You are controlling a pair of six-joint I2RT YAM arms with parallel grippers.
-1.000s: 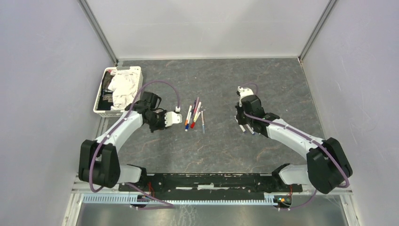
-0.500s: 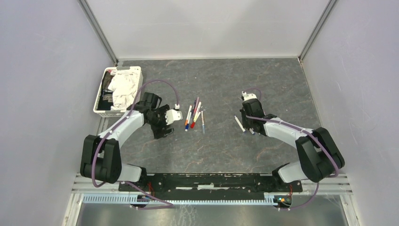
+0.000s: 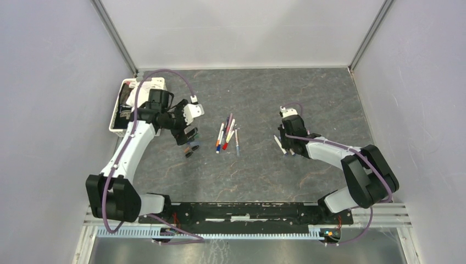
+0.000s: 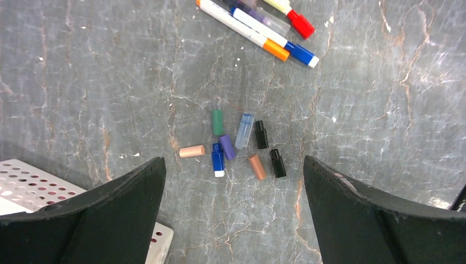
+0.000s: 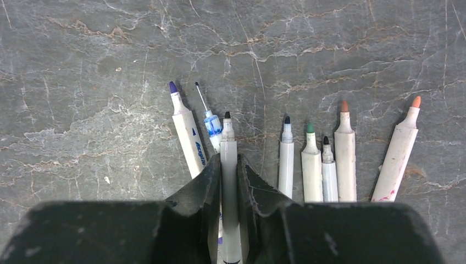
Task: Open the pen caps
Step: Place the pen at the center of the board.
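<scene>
Several loose pen caps (image 4: 236,146), green, clear, black, purple, blue, peach and brown, lie in a cluster on the grey table. My left gripper (image 4: 233,181) hangs above them, open wide with nothing between its fingers; in the top view it (image 3: 190,141) is left of the capped pens (image 3: 227,133). Capped pens with orange, blue and red caps (image 4: 286,44) lie further off. My right gripper (image 5: 229,162) is low over the table with its jaws pressed to both sides of a white pen barrel (image 5: 229,148) with a bare black tip, in a row of uncapped pens (image 5: 329,165).
A white perforated tray (image 3: 123,110) of cloth stands at the back left, its corner (image 4: 33,181) just beside my left finger. The uncapped pens (image 3: 280,144) lie under the right gripper (image 3: 286,142). Grey walls close in the table on three sides.
My left gripper went from shut to open wide, then rose and drew back toward the tray. The right arm shifted slightly and settled lower by the uncapped pens.
</scene>
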